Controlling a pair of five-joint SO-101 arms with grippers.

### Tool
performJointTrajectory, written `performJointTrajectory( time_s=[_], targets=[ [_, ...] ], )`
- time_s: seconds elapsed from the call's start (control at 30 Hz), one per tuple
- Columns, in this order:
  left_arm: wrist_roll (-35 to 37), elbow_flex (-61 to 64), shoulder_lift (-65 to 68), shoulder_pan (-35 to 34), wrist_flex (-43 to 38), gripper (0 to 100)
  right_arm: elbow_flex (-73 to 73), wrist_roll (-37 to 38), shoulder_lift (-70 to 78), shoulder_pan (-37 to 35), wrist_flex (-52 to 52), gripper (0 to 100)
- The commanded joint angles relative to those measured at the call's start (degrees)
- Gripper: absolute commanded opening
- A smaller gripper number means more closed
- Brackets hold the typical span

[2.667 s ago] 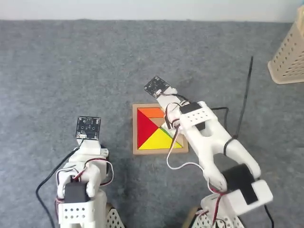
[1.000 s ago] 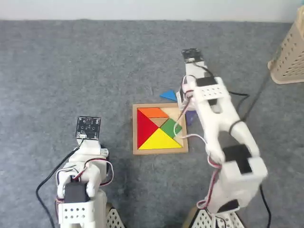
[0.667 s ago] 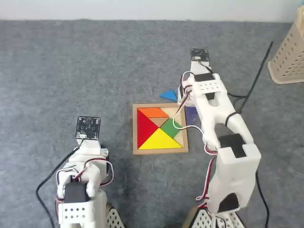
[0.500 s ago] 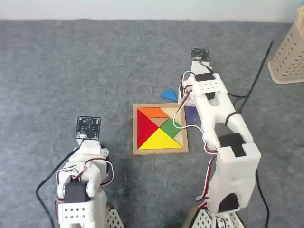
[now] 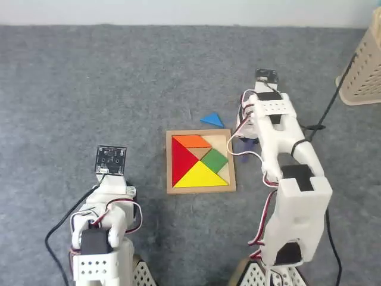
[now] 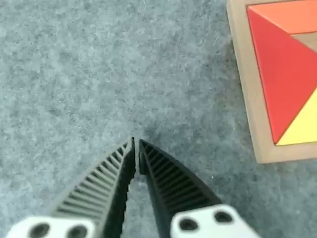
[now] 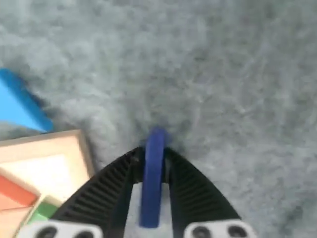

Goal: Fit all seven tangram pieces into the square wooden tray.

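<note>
Had white plastic shells on left arm (image 5: 109, 204) and right arm (image 5: 296, 208), black servo blocks, looped red, white and black cables. Bore black ribbed left claw (image 6: 135, 145) and right claw (image 7: 154, 151) on white, screw-holed bases.

The square wooden tray (image 5: 200, 190) is lying flat, holding an orange piece (image 5: 190, 141), a red triangle (image 5: 181, 161), a yellow triangle (image 5: 201, 176) and a green square (image 5: 214, 159). A light blue triangle (image 5: 212, 120) is lying just beyond the tray's far edge. A dark blue piece (image 7: 156, 141) is standing on edge off the tray's far right corner, pinched in the right gripper (image 7: 151, 154).
</note>
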Motion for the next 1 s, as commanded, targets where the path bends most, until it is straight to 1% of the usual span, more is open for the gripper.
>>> performJointTrajectory(
  time_s=[0.0, 0.13, 0.23, 0.43, 0.57, 0.67, 0.77, 0.97],
  targets=[
    [-0.1, -0.6, -1.1, 0.2, 0.4, 2, -1.8, -0.4, -1.9, 2.5, 2.3, 0.6],
    [-0.1, -0.6, -1.1, 0.2, 0.4, 2, -1.1, 0.3, -7.2, 2.0, 4.5, 0.6],
    [-0.1, -0.6, -1.1, 0.2, 0.4, 2, 3.2, 3.6, -13.6, 0.0, 4.4, 0.6],
    [-0.1, -0.6, -1.1, 0.2, 0.4, 2, 17.9, 10.6, -29.0, -8.3, -3.6, 0.6],
    [-0.1, -0.6, -1.1, 0.2, 0.4, 2, 24.3, 15.6, -35.3, -14.0, -6.6, 0.6],
    [-0.1, -0.6, -1.1, 0.2, 0.4, 2, 24.6, 20.3, -35.6, -17.4, -6.8, 0.6],
    [-0.1, -0.6, -1.1, 0.2, 0.4, 2, 21.6, 26.5, -33.5, -19.3, -6.3, 0.6],
    [-0.1, -0.6, -1.1, 0.2, 0.4, 2, 8.2, 42.1, -22.3, -19.7, 0.2, 0.6]
  ],
)
